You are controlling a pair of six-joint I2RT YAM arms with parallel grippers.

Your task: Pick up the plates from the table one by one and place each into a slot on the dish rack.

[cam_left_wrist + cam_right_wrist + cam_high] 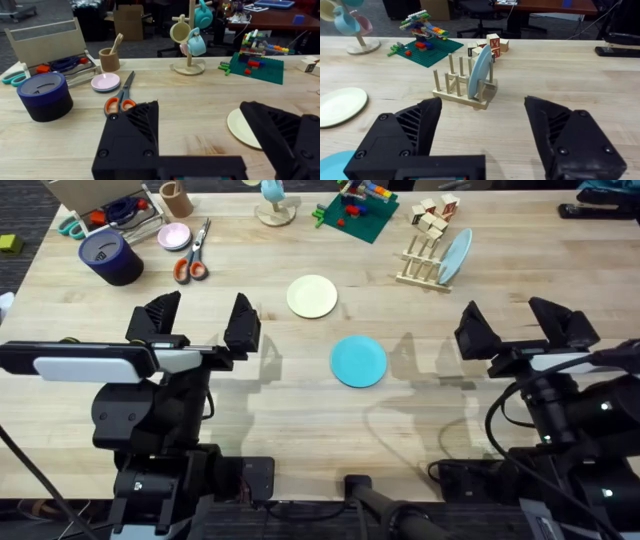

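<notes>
On the grainy plank table (300,390), round flat cream plate (312,296) and turquoise plate (358,361) lie; both claws spread.

The right finger (290,135) is covering part of the cream plate (242,127); an edge is cutting off the turquoise plate (335,167).

Cream plate (312,296), turquoise plate (358,361) flat on table (420,370)

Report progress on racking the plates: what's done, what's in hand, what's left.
Done: the dish rack holds one pale sky-blue plate on edge between its pegs. In hand: nothing; the left gripper and right gripper are both open and empty above the table. Left: the cream plate and the turquoise plate both lie flat on the table, apart from each other, not yet picked up.
</notes>
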